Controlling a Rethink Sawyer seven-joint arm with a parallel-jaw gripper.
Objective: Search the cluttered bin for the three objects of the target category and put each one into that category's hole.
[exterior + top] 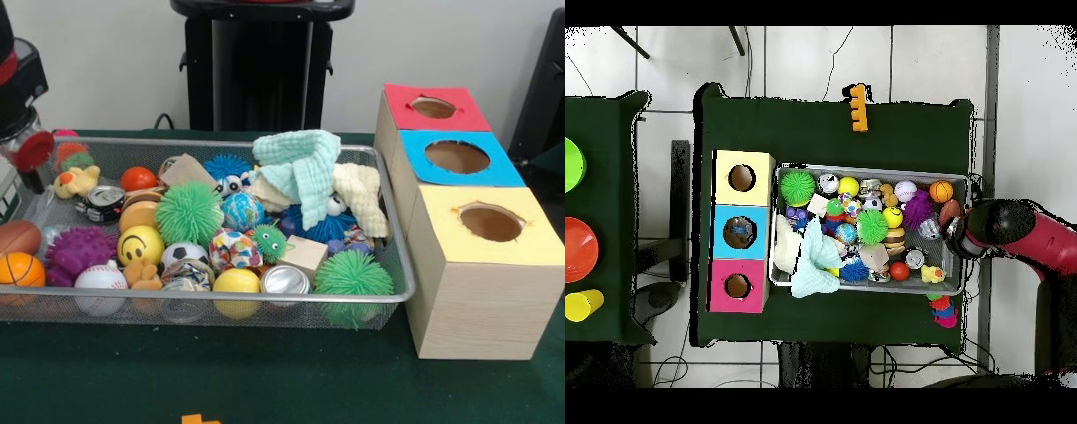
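Bin (399, 296) clutter shows plainly in front; overhead adds the arm (1020, 228) (pincer state unclear).

- Wire-mesh bin (265, 305) sat on green table (265, 371), heaped with toys.
- Mint cloth (300, 168) lay on top, toward the right; cream cloth (362, 199) just beside it.
- Yellow smiley ball (139, 245) near front left; spiky green ball (353, 276) at front right.
- Wooden box (468, 256) stood right of bin, with red (433, 108), blue (456, 157) and yellow (490, 223) holes.
- Part of the arm (19, 97) showed at the left edge.
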